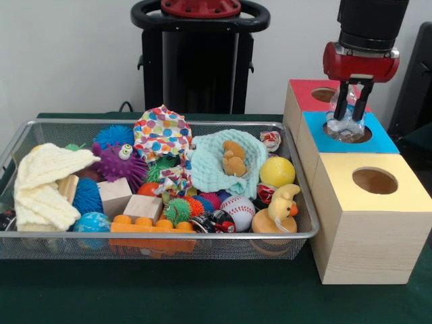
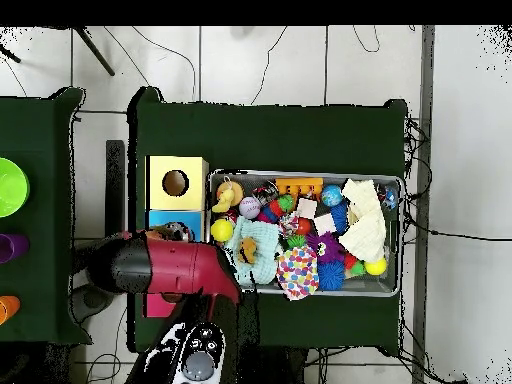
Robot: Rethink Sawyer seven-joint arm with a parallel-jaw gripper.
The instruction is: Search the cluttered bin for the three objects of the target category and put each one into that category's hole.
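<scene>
From above, a dark green counter carries a wire bin crammed with toys: a yellow ball at its left end, a mint cloth, a polka-dot cloth, a purple spiky ball, a cream knit cloth and an orange brick. Just left of the bin stand boxes with round holes, a yellow-topped one and below it a blue-topped one, partly covered by the red and black arm. The claw itself is hidden beneath the arm.

Wire-mesh metal bin, pale matt wooden boxes, knitted yellow cloth.
</scene>
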